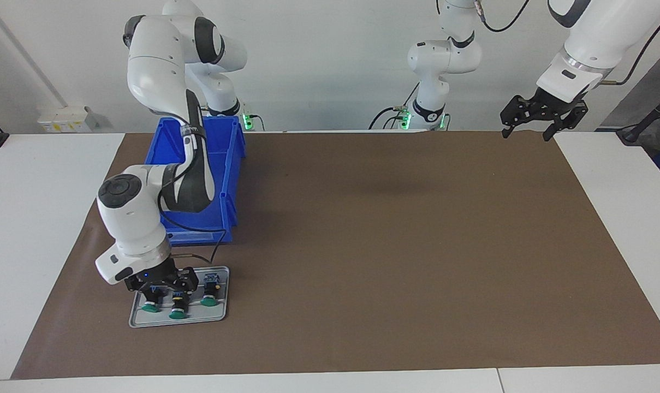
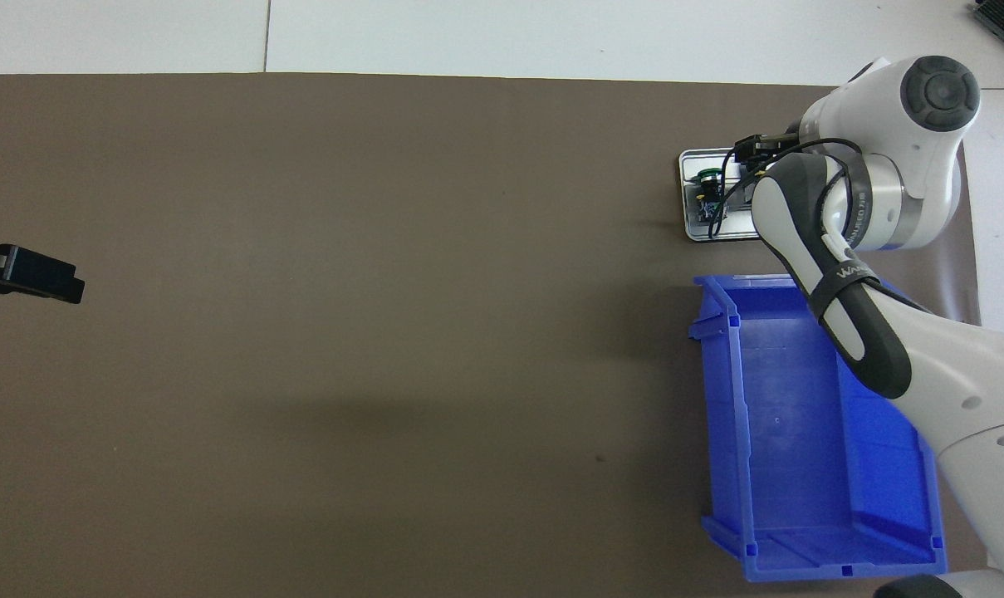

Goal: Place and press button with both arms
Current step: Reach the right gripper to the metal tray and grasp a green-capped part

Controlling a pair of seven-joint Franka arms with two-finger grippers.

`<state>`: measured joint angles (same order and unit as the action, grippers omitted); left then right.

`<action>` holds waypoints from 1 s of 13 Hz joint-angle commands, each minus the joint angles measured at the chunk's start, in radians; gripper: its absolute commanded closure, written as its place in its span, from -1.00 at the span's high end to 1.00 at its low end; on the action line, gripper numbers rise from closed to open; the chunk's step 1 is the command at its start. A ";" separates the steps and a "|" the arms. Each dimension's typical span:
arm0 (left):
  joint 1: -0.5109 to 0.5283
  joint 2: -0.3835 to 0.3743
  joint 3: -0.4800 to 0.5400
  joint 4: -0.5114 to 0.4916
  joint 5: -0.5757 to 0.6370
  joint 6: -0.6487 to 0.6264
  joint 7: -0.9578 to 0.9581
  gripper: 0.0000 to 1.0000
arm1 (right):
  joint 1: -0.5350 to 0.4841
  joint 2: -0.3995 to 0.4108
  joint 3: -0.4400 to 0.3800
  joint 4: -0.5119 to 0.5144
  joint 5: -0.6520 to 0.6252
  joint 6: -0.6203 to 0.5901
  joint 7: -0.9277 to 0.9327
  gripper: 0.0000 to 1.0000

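Three green-capped buttons lie on a small grey tray (image 1: 221, 314) near the right arm's end of the table: one (image 1: 150, 307), a middle one (image 1: 177, 313) and one (image 1: 209, 299). My right gripper (image 1: 165, 286) is open, low over the tray, with its fingers still above the first two buttons; which one it is heading for I cannot tell. In the overhead view the right arm hides most of the tray (image 2: 686, 166); only one button (image 2: 705, 178) shows. My left gripper (image 1: 528, 134) is open and empty, raised over the mat's edge at the left arm's end; it also shows in the overhead view (image 2: 28, 276).
A blue open bin (image 1: 229, 158) stands nearer to the robots than the tray, and the right arm reaches over it; the bin is empty in the overhead view (image 2: 784, 432). A brown mat (image 1: 390, 245) covers the table.
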<state>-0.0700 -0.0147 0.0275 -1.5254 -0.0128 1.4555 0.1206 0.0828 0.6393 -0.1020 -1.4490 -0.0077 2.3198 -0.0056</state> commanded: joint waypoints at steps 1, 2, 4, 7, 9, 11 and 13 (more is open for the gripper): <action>0.007 -0.022 -0.005 -0.024 0.013 -0.003 0.002 1.00 | -0.014 -0.004 0.008 -0.082 0.022 0.091 -0.083 0.81; 0.007 -0.022 -0.005 -0.024 0.013 -0.003 0.002 1.00 | -0.011 -0.004 0.008 -0.091 0.022 0.098 -0.088 0.60; 0.007 -0.022 -0.005 -0.024 0.013 -0.003 0.002 1.00 | -0.011 -0.004 0.008 -0.097 0.022 0.096 -0.103 0.25; 0.007 -0.022 -0.005 -0.024 0.014 -0.003 0.002 1.00 | -0.017 -0.004 0.008 -0.111 0.022 0.099 -0.137 0.04; 0.007 -0.022 -0.005 -0.024 0.013 -0.003 0.002 1.00 | -0.014 -0.004 0.008 -0.105 0.020 0.098 -0.139 -0.94; 0.007 -0.022 -0.005 -0.024 0.013 -0.003 0.002 1.00 | -0.005 -0.004 0.008 -0.079 0.023 0.079 -0.128 -1.00; 0.009 -0.022 -0.005 -0.024 0.013 -0.003 0.002 1.00 | 0.009 -0.018 0.008 0.000 0.023 -0.020 -0.082 -1.00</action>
<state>-0.0700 -0.0147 0.0275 -1.5254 -0.0128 1.4555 0.1206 0.0873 0.6488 -0.1010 -1.5046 -0.0020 2.3845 -0.1055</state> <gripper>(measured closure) 0.000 0.674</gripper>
